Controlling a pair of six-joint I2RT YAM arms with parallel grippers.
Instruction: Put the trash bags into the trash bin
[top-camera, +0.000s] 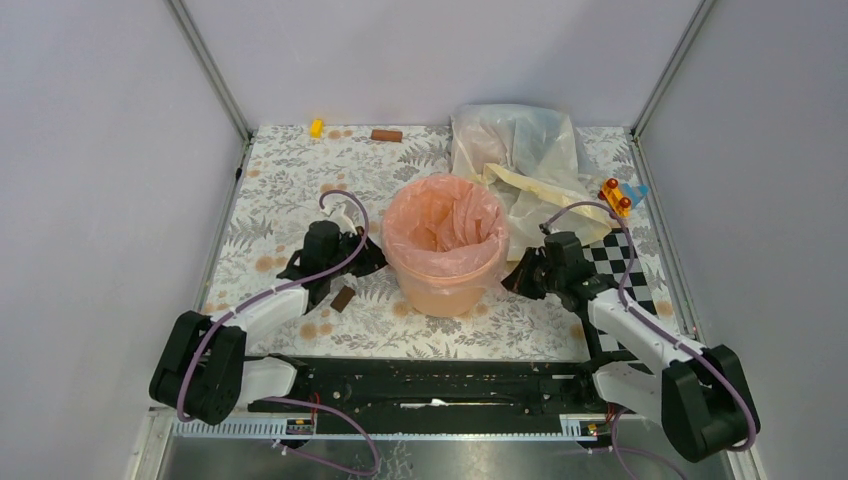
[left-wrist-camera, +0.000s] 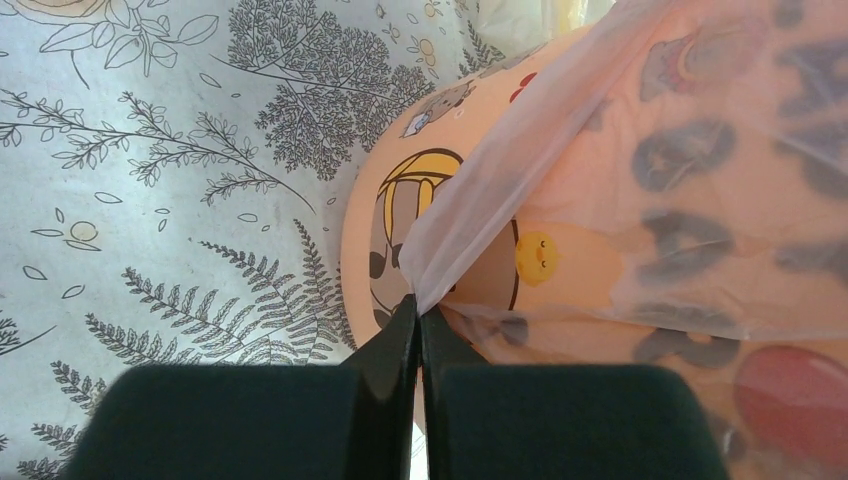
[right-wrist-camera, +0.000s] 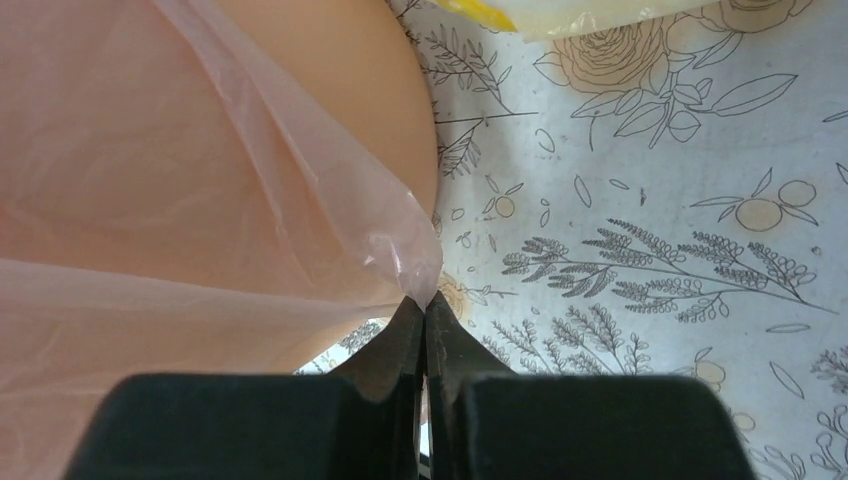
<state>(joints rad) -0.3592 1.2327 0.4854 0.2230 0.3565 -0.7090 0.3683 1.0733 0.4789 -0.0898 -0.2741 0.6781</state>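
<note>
**Pink bag in the bin, both arms pinching its edge**

Top view: the bin (top-camera: 445, 285) stands upright in the middle of the floral surface (top-camera: 290, 180). The bag (top-camera: 445, 225) sits inside it, its mouth spread over the rim. The left fingers (top-camera: 372, 258) reach the bin's left side and the right fingers (top-camera: 515, 275) its right side, both just below the rim. Behind the bin, to the right, a cream bag (top-camera: 540, 200) lies against a clear bag (top-camera: 510, 135).

Left wrist: the left fingers (left-wrist-camera: 412, 322) are pressed together on a corner of the bag's film. The film stretches up and to the right across the bin's printed side.

Right wrist: the right fingers (right-wrist-camera: 415, 325) are likewise closed, with a puckered point of the bag's edge nipped between their tips. From there the film fans out leftward over the bin's plain wall. A scrap of the cream bag shows at the top edge.
</note>
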